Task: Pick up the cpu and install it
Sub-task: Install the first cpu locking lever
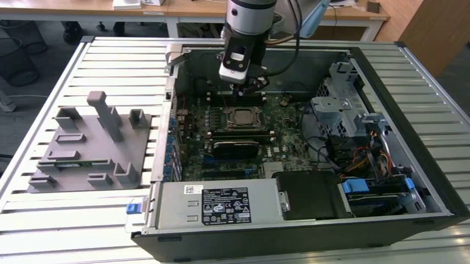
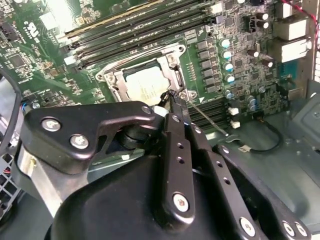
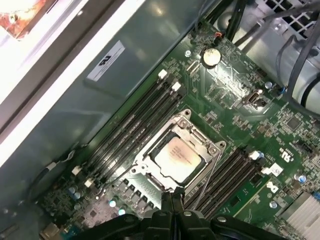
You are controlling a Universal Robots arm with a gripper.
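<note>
A ribbed table of pale metal slats [image 1: 88, 60] carries a large black steel computer case [image 1: 294, 239], lying open on its side, with a moulded grey plastic fixture block [image 1: 81, 148] of posts and pockets beside it on the exterior view's left. Inside the case lies a flat green motherboard [image 1: 283, 143], densely studded with small parts, and a boxy silver power supply [image 1: 213, 206] sits along its near wall. The smooth cylindrical grey robot arm [image 1: 250, 16] reaches down into the case. Its black, matte gripper [image 3: 171, 197], built of bolted link plates, tapers to two thin fingers [image 2: 176, 107] pressed flat together with nothing seen between them. Their tips hang just beside the socket's edge; contact cannot be told. Long black memory slots [image 3: 135, 125] run in parallel alongside a stamped, bright metal socket frame [image 3: 150, 161]. The cpu [image 3: 179, 156], a small square chip with a shiny silver lid, sits seated within that frame in both wrist views.
</note>
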